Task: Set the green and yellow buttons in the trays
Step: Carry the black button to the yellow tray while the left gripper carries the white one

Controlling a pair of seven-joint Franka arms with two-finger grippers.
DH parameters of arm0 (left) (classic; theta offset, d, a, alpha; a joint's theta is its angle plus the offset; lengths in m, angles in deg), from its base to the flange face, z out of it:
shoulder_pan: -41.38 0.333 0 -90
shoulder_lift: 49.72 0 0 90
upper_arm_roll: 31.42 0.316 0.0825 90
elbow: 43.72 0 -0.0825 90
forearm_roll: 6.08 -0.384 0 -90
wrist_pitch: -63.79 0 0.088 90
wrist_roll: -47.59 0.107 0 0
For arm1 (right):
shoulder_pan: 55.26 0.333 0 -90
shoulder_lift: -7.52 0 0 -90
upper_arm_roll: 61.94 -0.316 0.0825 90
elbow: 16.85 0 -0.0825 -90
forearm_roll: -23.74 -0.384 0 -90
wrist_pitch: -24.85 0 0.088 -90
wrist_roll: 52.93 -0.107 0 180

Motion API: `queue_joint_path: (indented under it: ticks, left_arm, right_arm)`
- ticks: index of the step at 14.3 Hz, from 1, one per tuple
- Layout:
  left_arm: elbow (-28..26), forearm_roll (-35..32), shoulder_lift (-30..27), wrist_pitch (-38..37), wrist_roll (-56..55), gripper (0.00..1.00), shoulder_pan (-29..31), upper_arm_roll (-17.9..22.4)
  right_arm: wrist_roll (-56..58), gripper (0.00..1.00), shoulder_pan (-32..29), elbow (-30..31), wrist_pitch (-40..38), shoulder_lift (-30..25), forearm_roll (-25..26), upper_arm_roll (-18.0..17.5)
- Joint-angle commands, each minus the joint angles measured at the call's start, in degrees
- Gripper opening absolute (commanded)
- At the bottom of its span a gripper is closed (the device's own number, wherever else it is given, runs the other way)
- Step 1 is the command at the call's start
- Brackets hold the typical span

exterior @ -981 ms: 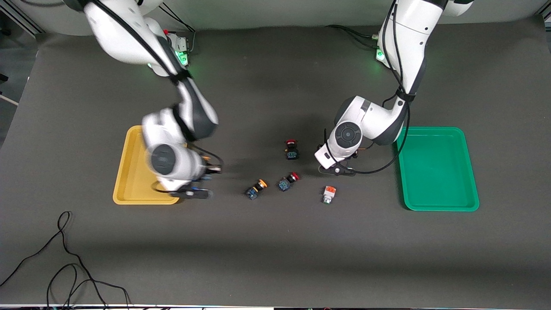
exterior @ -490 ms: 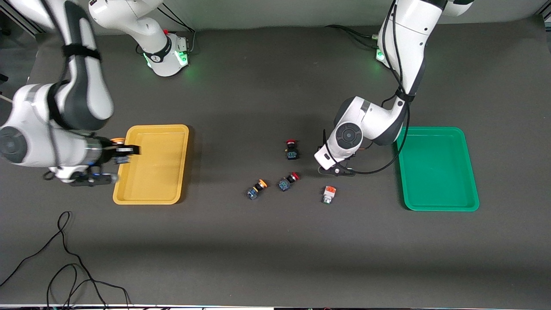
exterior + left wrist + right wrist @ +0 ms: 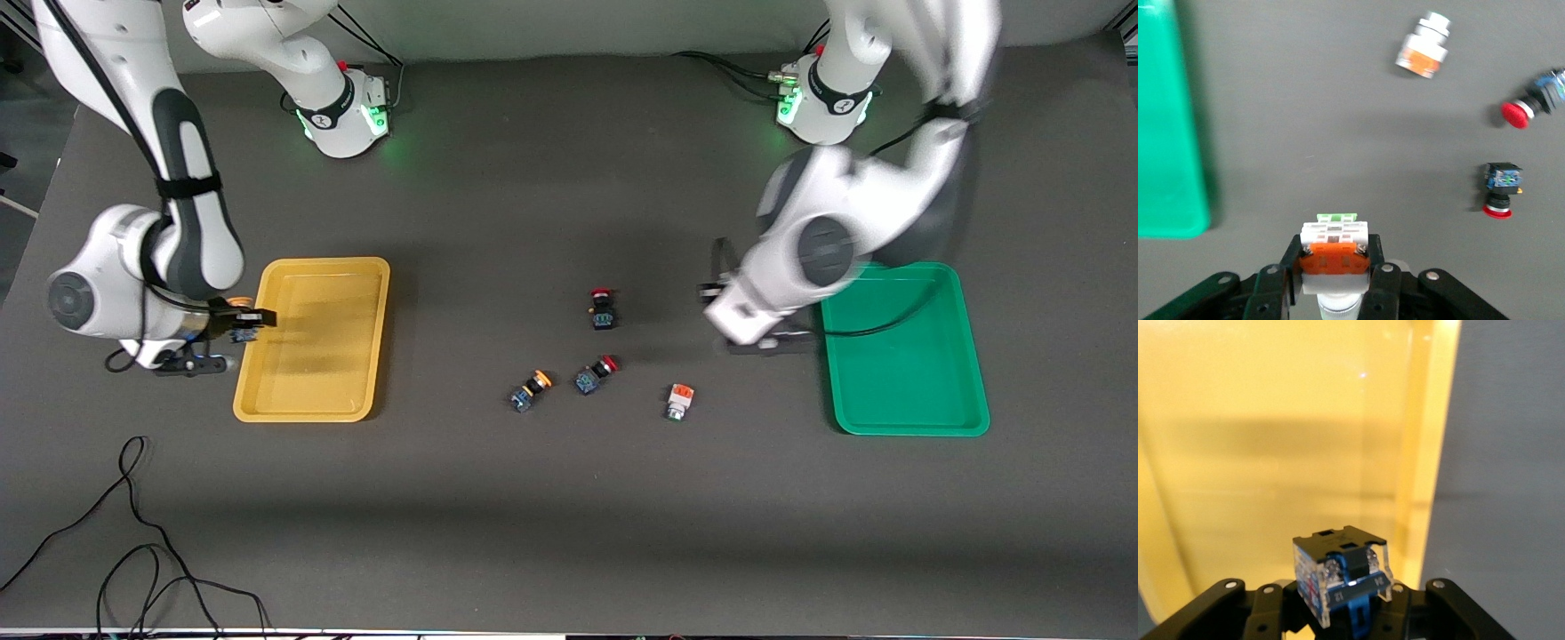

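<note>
- Yellow tray (image 3: 316, 373) is sitting toward the right arm's end of the table; its floor is showing nothing resting on it.
- Right gripper (image 3: 242, 324) is hovering over that tray's rim on the side toward the table end, fingers pinching a yellow-capped switch (image 3: 1341, 570) with a black-blue body. In the right wrist view the switch's clear terminal block is pointing out over the yellow tray floor (image 3: 1271, 453).
- Green tray (image 3: 907, 373) is sitting toward the left arm's end of the table, with nothing lying on its visible floor.
- Left gripper (image 3: 1336, 283) is hanging over bare table just beside the green tray's rim (image 3: 1171, 133), fingers clamping a white-bodied switch (image 3: 1335, 250) with an orange block.
- Loose on the table between the trays: a second white-bodied switch (image 3: 679, 401), a second yellow-capped switch (image 3: 530, 390), and two red-capped switches (image 3: 595, 374) (image 3: 602, 308).
- The red-capped pair is lying farther from the front camera than the two loose task switches.
</note>
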Motion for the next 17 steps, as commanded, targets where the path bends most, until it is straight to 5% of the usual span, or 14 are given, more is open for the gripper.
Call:
queue_joint_path:
  ticks: [1,3,6,9,11,12,14,17]
  left_arm:
    - [-2.3,-5.3,-1.8,-2.0,2.4,0.06,9.5,-0.3]
    - [-2.8,-7.8,-0.4,-0.6,9.4,0.06,15.5,-0.3]
    - [-4.7,-7.8,5.7,8.0,15.7,0.06,19.9,-0.2]
    - [-7.1,-8.0,13.8,19.6,16.5,0.06,19.9,-0.2]
    - [-6.9,-8.7,15.8,20.5,16.7,0.09,19.8,-0.2]
    - [-6.7,-10.0,15.8,20.1,17.0,0.2,19.9,-0.2]
    - [-5.2,-10.8,15.1,18.0,19.5,0.99,20.0,-0.2]
    - [4.1,-10.8,14.1,2.8,20.0,1.0,20.0,-0.2]
  right_arm:
    - [5.6,0.63,1.0,-1.0,1.9,5.0,-9.1,0.2]
    - [6.9,1.0,1.2,-1.1,1.4,4.5,-10.9,0.2]
    - [5.5,1.0,2.8,-4.0,-3.4,2.0,-10.9,0.4]
    - [-2.2,1.0,3.4,-13.5,-15.5,1.6,-10.4,0.2]
    - [-9.0,1.0,7.9,-17.9,-17.9,2.4,-10.2,0.1]
    - [-13.2,1.0,9.9,-19.8,-17.7,3.7,-10.3,0.0]
    - [-24.6,1.0,15.0,-25.2,-17.3,7.9,-11.1,-1.2]
    - [-39.0,1.0,20.2,-31.4,-9.4,15.0,-15.2,-5.2]
